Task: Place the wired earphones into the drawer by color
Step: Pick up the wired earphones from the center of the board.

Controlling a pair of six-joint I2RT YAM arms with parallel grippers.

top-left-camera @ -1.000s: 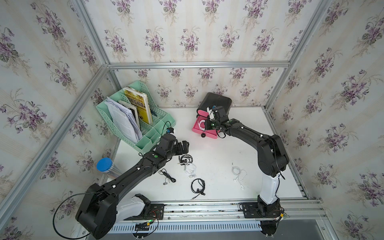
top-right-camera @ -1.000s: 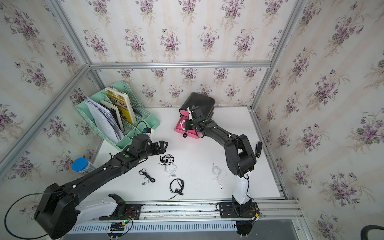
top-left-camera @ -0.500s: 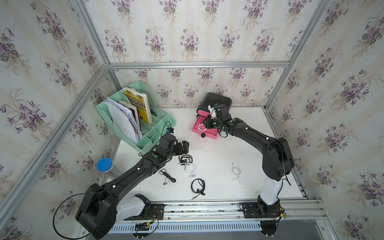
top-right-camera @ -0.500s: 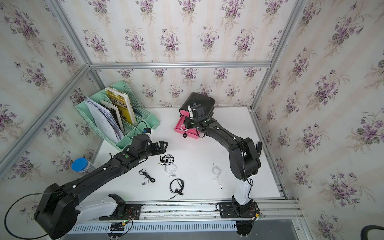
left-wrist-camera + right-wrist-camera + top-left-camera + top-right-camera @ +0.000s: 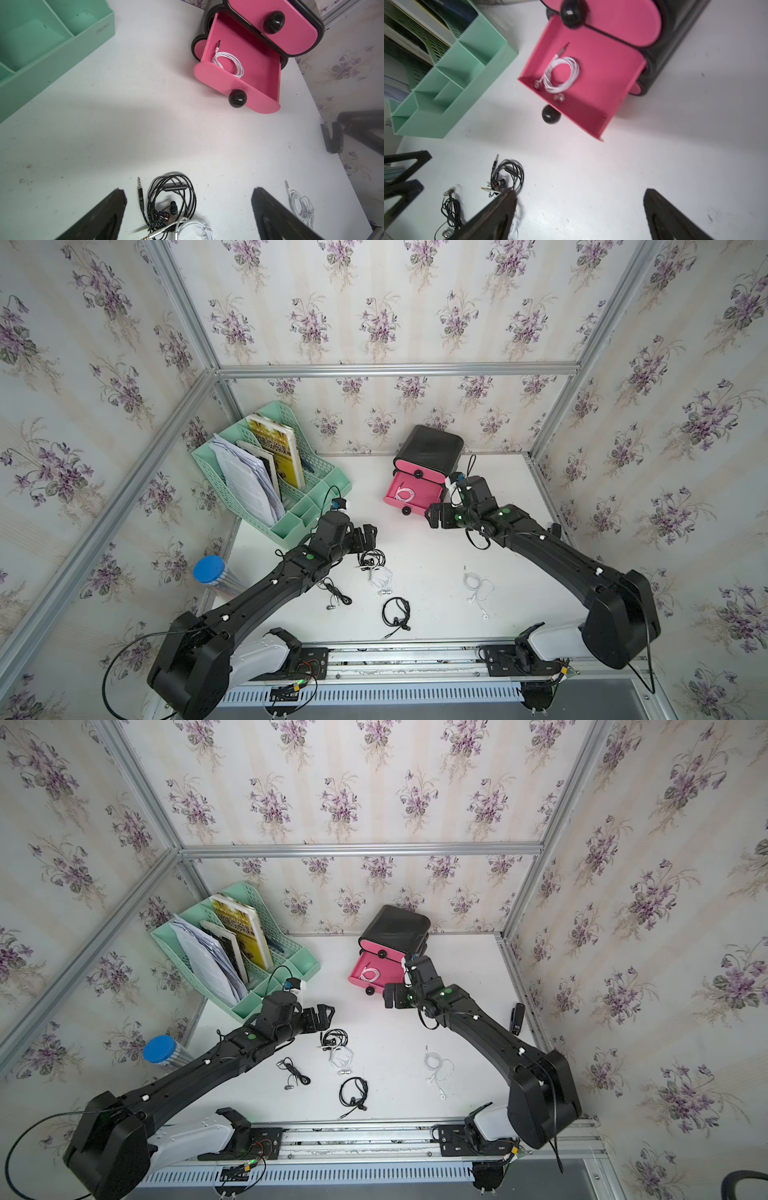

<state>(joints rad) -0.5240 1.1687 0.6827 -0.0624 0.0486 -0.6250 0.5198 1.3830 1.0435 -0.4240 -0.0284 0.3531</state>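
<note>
Wide open and empty, left gripper [image 5: 189, 190] hanging just over black braided coiled earphones [image 5: 174, 187] (tangled with a white cable set [image 5: 194, 224]), so nearer arm for that pick. Right gripper [image 5: 580, 190] equally splayed, empty, just before open pink plastic drawer [image 5: 612, 83] holding one coiled white earphone set [image 5: 563, 83].

A mint-green mesh file rack [image 5: 291, 526] stands at a back corner of the white tabletop [image 5: 432, 556], holding loose papers [image 5: 245, 481], a yellow book [image 5: 282, 452] and a thinner book between them. A tube with a blue lid [image 5: 209, 570] stands near the rack by the side wall, and a small black oblong thing [image 5: 517, 1017] lies at the tabletop's opposite edge. Flowered wallpaper [image 5: 374, 323] behind an aluminium frame [image 5: 395, 371] closes the scene in.
</note>
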